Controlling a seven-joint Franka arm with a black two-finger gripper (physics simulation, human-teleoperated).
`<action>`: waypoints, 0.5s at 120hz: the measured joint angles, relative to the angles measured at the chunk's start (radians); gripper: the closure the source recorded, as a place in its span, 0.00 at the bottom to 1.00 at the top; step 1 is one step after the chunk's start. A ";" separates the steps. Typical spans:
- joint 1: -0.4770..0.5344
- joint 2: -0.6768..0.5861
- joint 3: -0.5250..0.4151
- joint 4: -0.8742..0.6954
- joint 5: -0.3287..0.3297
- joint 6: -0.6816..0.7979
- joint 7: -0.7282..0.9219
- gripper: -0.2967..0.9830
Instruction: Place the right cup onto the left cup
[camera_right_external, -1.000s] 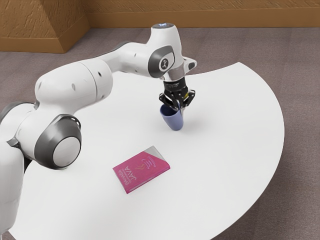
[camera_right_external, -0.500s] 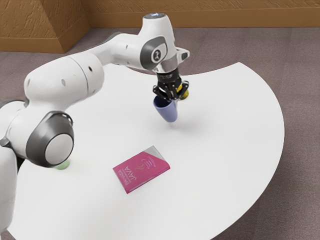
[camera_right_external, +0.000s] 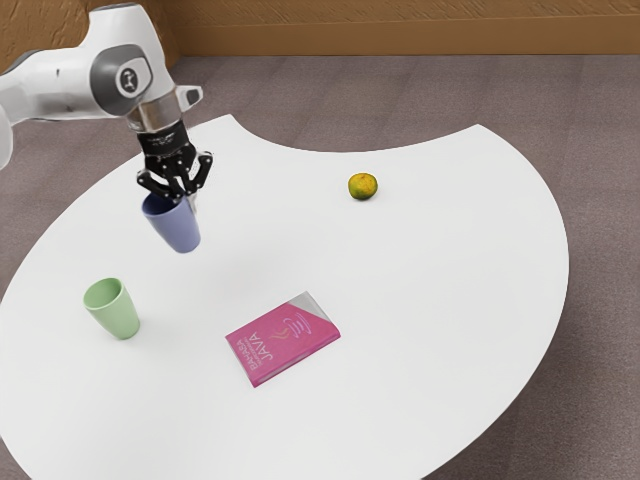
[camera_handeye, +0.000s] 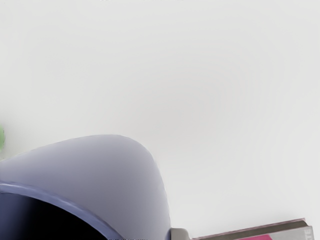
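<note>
Claw (camera_right_external: 182, 193) clamped on blue cup (camera_right_external: 178, 228), ext. view's upper L; cup smooth, tapered, dark inside in wrist view. Green cup (camera_right_external: 119, 313), also tapered, on white tbl (camera_right_external: 450, 300), ext. view's lower L.

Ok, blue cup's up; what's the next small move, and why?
I'd probably carry the blue cup toward the green cup at this height: it hangs in the gripper above the table, not yet over the green cup's open mouth.
</note>
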 joint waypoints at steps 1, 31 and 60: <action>0.005 -0.004 0.000 -0.004 0.001 -0.002 -0.001 0.85; 0.125 -0.045 0.034 -0.048 0.034 -0.051 -0.018 0.84; 0.214 -0.064 0.044 -0.099 0.043 -0.068 -0.028 0.84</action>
